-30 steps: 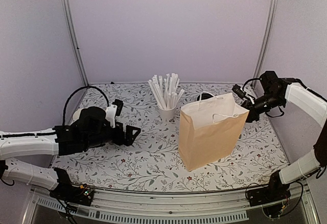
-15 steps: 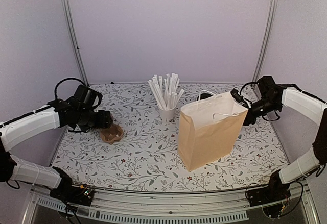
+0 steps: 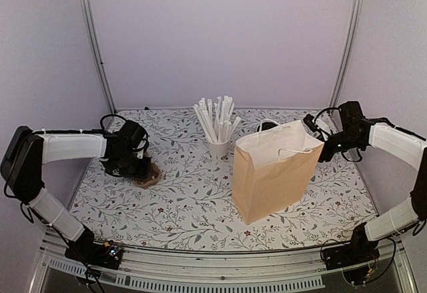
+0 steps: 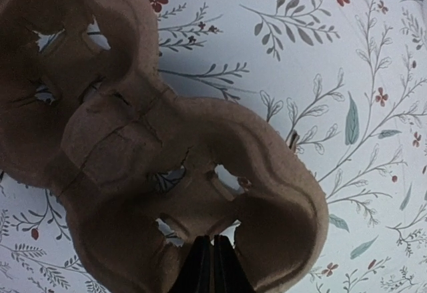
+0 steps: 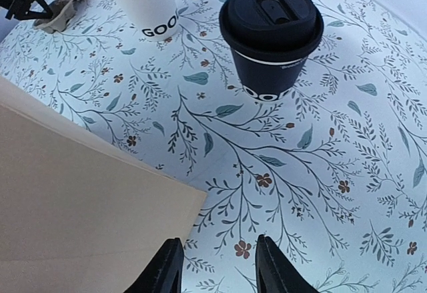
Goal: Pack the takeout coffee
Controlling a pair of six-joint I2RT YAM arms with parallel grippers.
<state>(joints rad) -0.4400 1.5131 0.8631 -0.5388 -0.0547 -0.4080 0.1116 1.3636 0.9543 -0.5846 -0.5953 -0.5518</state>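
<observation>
The takeout coffee [image 5: 270,36], a black paper cup with its black lid on, stands upright on the floral table behind the paper bag. My right gripper [image 5: 217,243] hovers open above the table, short of the cup and beside the bag's corner, with nothing between its fingers. In the top view the right gripper [image 3: 311,122] is at the bag's upper right edge. My left gripper [image 4: 213,241] is shut, its fingertips in a cup well of the brown pulp cup carrier [image 4: 167,153]. The carrier [image 3: 148,175] lies at the left of the table, the left gripper [image 3: 138,165] over it.
A tan paper bag [image 3: 273,173] stands open in the middle right; its side [image 5: 80,199] fills the right wrist view's lower left. A white cup of wrapped straws [image 3: 217,147] stands behind it, left of the coffee. Walls close in at the back and sides.
My left arm swung back and down onto the carrier, and its jaws went from wide open to shut. The right gripper shifted slightly by the bag's rim.
</observation>
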